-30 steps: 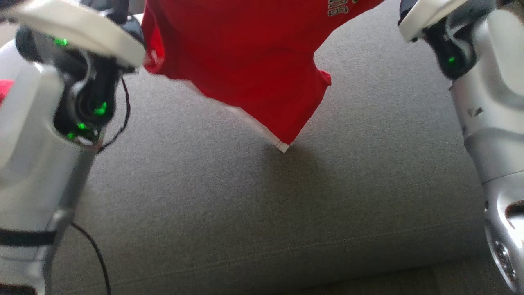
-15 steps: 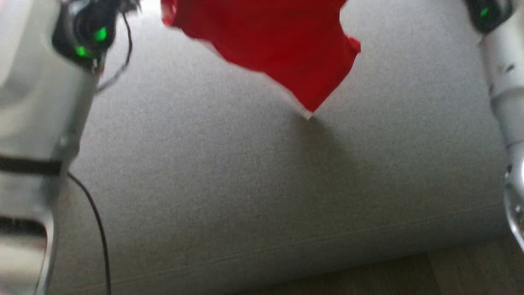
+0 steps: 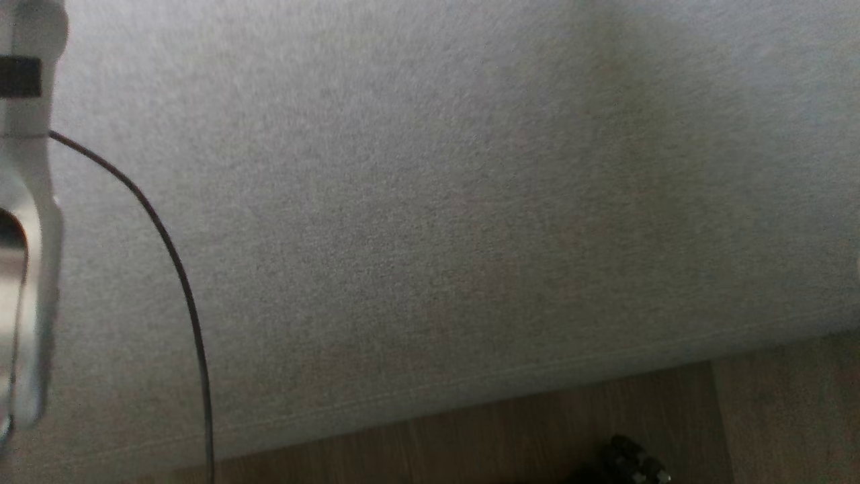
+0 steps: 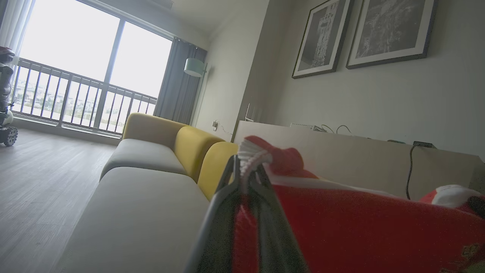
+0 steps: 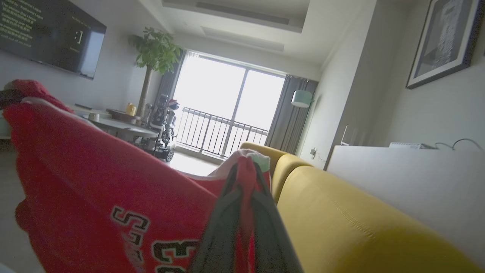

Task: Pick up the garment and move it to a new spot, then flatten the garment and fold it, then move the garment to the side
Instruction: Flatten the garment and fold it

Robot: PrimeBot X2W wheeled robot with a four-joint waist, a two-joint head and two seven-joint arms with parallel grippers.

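Note:
The garment (image 4: pixel 360 223) is a red shirt with white trim and black-and-white lettering (image 5: pixel 113 197). It hangs stretched in the air between my two grippers, above the sofa. In the left wrist view my left gripper (image 4: pixel 242 167) is shut on a white-ribbed edge of the shirt, and the red cloth runs off to the right. In the right wrist view my right gripper (image 5: pixel 245 167) is shut on another edge, with the cloth spreading to the left. The head view looks down at the grey sofa seat (image 3: pixel 437 202), with a faint shadow on it.
The sofa has grey seat cushions (image 4: pixel 144 212) and yellow back cushions (image 5: pixel 341 220). A pale forearm (image 3: pixel 27 222) and a black cable (image 3: pixel 178 269) cross the head view's left edge. Wooden floor (image 3: pixel 537 430) lies before the seat's front edge. A pale cabinet (image 4: pixel 360 159) stands behind the sofa.
My arms have swung the shirt forward, so it and both wrists have slid out of the top of the head view. More of the seat's front edge and the floor shows.

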